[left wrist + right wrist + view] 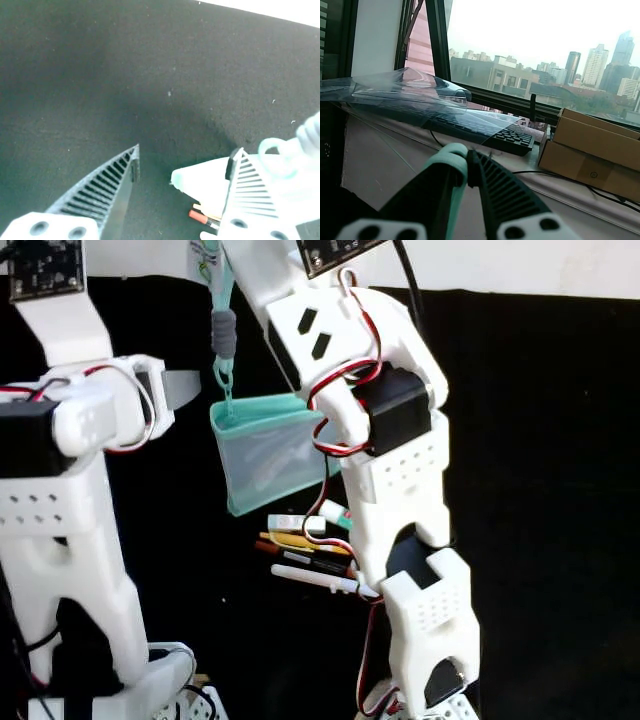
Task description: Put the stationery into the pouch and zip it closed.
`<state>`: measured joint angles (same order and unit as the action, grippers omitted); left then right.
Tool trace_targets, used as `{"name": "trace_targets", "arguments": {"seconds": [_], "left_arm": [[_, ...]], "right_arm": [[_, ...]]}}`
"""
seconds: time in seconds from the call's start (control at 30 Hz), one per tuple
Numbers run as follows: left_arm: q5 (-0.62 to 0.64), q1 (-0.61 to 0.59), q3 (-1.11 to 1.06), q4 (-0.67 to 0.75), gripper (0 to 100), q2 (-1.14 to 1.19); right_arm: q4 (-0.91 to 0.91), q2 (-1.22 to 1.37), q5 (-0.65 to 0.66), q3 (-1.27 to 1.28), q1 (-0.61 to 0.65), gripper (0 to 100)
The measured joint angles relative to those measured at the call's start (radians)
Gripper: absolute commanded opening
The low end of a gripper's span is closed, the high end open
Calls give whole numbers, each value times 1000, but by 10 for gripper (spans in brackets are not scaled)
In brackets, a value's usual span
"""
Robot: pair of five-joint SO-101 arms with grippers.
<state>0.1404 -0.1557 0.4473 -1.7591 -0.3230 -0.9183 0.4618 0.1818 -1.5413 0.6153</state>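
Observation:
A translucent mint pouch (268,450) hangs in the air, mouth upward, from its mint strap (216,285) with a grey toggle (222,335). My right gripper (468,154) is raised high and shut on that strap (449,159). On the black mat under the pouch lies the stationery (308,552): several pens and markers in a loose pile. My left gripper (187,150) stands open beside the pouch (202,180), close to its corner and not touching it. The strap ring (274,150) and some pens (204,217) show past its fingers (116,185).
The black mat (540,490) covers the table, with free room on the right. The right arm's white links (400,470) stand close beside the pouch and over part of the pile. A window sill with a keyboard (485,131) and cardboard boxes (592,150) lies behind.

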Motion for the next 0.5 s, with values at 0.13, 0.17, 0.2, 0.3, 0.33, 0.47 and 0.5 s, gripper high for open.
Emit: {"name": "trace_targets", "arguments": {"seconds": [0.13,0.17,0.2,0.3,0.33,0.47,0.5], "left_arm": [[0,28,-35,0,295,-43],[0,38,-43,0,295,-58],[0,49,-49,-2,295,-72],[0,71,-74,-3,295,-115],[0,74,-89,-3,295,-129],[0,75,-152,-3,295,-175],[0,75,-164,-3,295,-189]], "right_arm": [[0,0,0,0,0,6],[0,0,0,0,0,6],[0,0,0,0,0,6],[0,0,0,0,0,6],[0,0,0,0,0,6],[0,0,0,0,0,6],[0,0,0,0,0,6]]}}
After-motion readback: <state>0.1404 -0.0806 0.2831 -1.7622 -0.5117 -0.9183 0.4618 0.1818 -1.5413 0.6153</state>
